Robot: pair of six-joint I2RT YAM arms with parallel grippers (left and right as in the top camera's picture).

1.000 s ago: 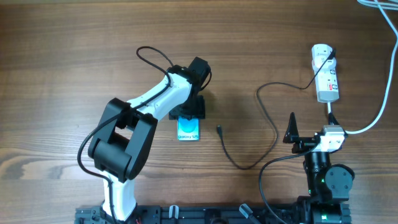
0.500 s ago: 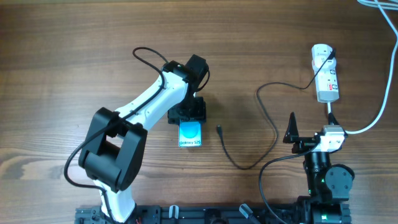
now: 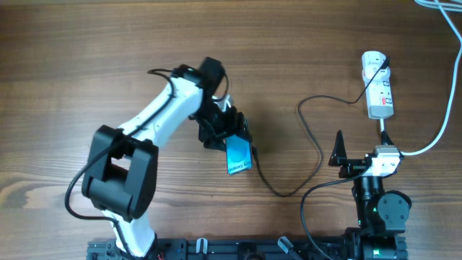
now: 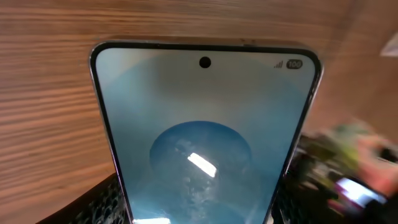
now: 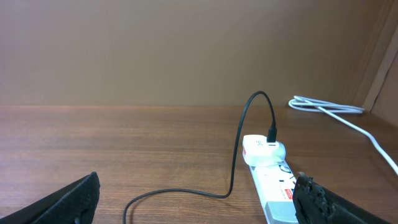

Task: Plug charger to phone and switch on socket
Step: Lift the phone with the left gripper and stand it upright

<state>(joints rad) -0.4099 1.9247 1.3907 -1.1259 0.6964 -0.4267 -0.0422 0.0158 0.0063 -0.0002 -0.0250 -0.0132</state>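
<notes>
Left gripper [image 3: 229,139], just left of centre in the overhead view, is clamped on the phone [image 3: 239,157]. The phone sits slantwise, its lower end close to the plug tip of the charger [image 3: 285,194], and I judge this hold is meant to bring port and tip together. At the lower right the right gripper [image 3: 339,153] stands spread and empty below the socket [image 3: 378,92], likely waiting for the switch.

Seen from the left wrist, the blue screen fills the frame. Dark fingers [image 4: 104,202] press its long edges at the lower corners, which confirms the grip. No charger shows here.

From the right wrist, wide jaws frame bare wood, with the socket at the lower right. A black plug sits in it and the thin cable arcs away leftward. I cannot tell the switch position, and the phone is out of view.
</notes>
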